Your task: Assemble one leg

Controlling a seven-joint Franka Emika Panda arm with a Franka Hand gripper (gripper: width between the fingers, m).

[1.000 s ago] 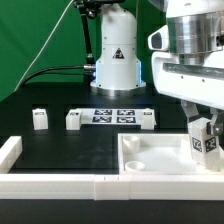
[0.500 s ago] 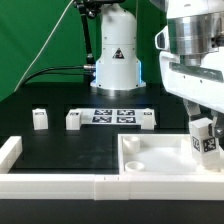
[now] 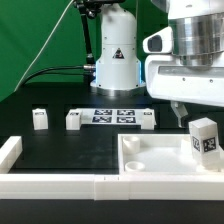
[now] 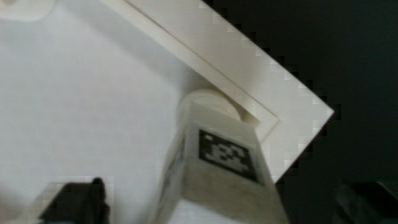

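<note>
One leg [image 3: 204,138], a small white post with a black-and-white tag, stands upright in the near right corner of the large white panel [image 3: 150,158] at the exterior view's right. My gripper [image 3: 195,112] hangs just above it, open, its fingers off the leg. In the wrist view the leg [image 4: 222,150] stands at the panel's corner [image 4: 267,75], with the dark fingertips [image 4: 71,205] wide apart on either side of it and my gripper [image 4: 222,212] over it. Three more legs [image 3: 39,119] [image 3: 73,120] [image 3: 147,120] stand in a row on the black table.
The marker board [image 3: 112,115] lies between the loose legs. Long white rails [image 3: 60,183] run along the table's front edge, with a short one [image 3: 10,150] at the exterior view's left. The arm's base [image 3: 115,55] stands at the back.
My gripper was shut on the leg over the panel's corner. It has opened, and the leg now stands free on the panel.
</note>
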